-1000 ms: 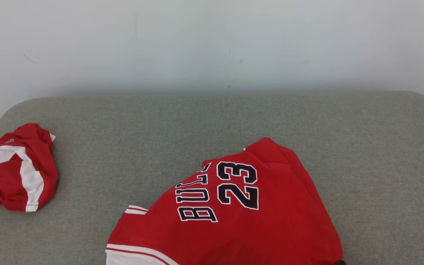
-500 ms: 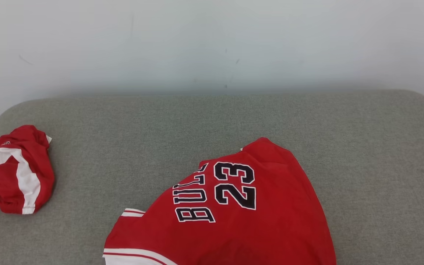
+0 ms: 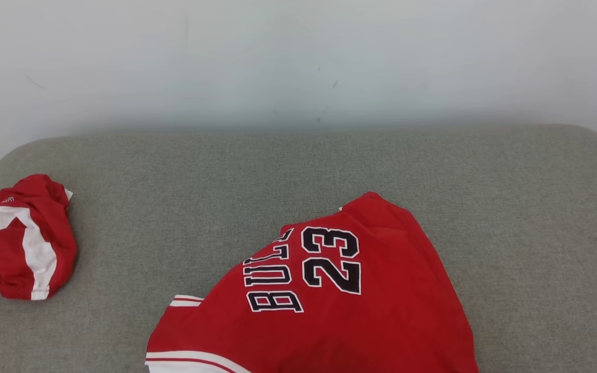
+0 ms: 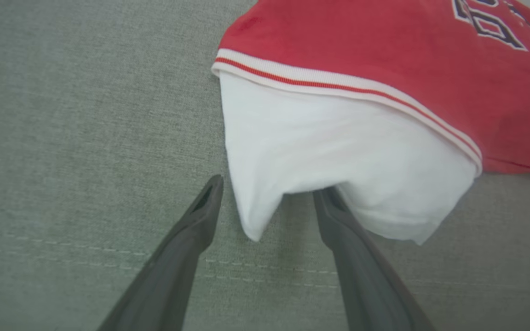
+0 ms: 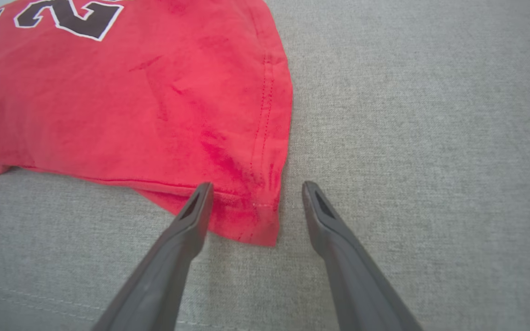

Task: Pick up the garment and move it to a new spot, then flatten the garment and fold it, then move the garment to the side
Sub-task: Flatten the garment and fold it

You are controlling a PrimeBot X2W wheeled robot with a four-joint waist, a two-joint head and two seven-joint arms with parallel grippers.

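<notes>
At 9 o'clock in the head view a crumpled red-and-white bundle [image 3: 18,243] sits near the edge of the grey cushion [image 3: 298,176], well apart from everything else. The jersey [image 3: 381,311], the garment in hand, lies at 6 o'clock, print side up and turned askew, its lower part running off the bottom of the view.

By how it lies, the jersey looks set down on its spot and roughly spread. It is not yet truly flat: a white sleeve [image 4: 320,151] bunches out from under the striped trim. No fold has been made, so the smoothing, the folding and the move to the side all seem left to do.

The left pincer [image 4: 269,186] hangs low over the cushion, fingers spread and aimed toward 12 o'clock in its wrist view. A point of the white sleeve reaches down between them, pinched by neither.

The right pincer [image 5: 258,184] is posed alike, low and spread. The jersey's hem corner [image 5: 251,220] lies between its fingers, close to the one at 9 o'clock and not gripped. Both arms look placed at the near corners, ready for a pull or a first fold.
</notes>
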